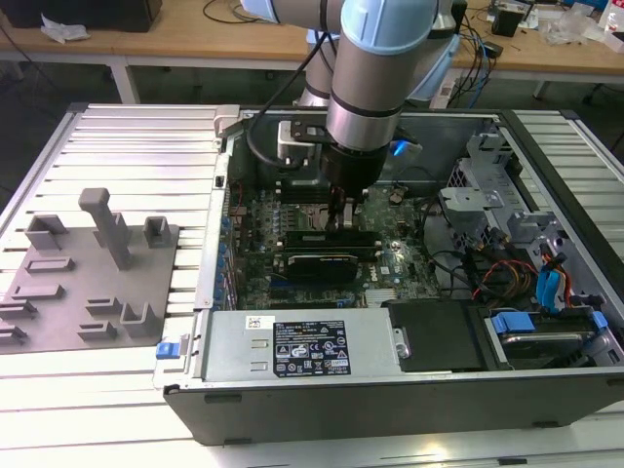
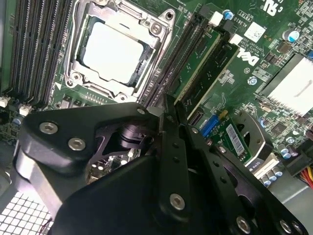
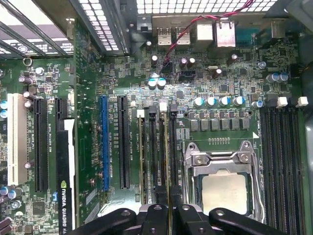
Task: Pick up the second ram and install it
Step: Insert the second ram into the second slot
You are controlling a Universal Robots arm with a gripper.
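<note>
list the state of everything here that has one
gripper: shut on the second ram
second ram: upright on a slot beside the CPU socket; whether it is fully seated, cannot tell
CPU socket: frame closed, chip bare, no cooler
memory slots on the socket's other side: empty
computer case: lying flat, side open
graphics card: plugged in

I see a black printed label [image 1: 309,353] on the power supply [image 1: 234,343], at six o'clock in the exterior view. There's white lettering on the graphics card [image 3: 65,161] and a white logo on the motherboard [image 2: 234,83]. The small print is unreadable.
</note>
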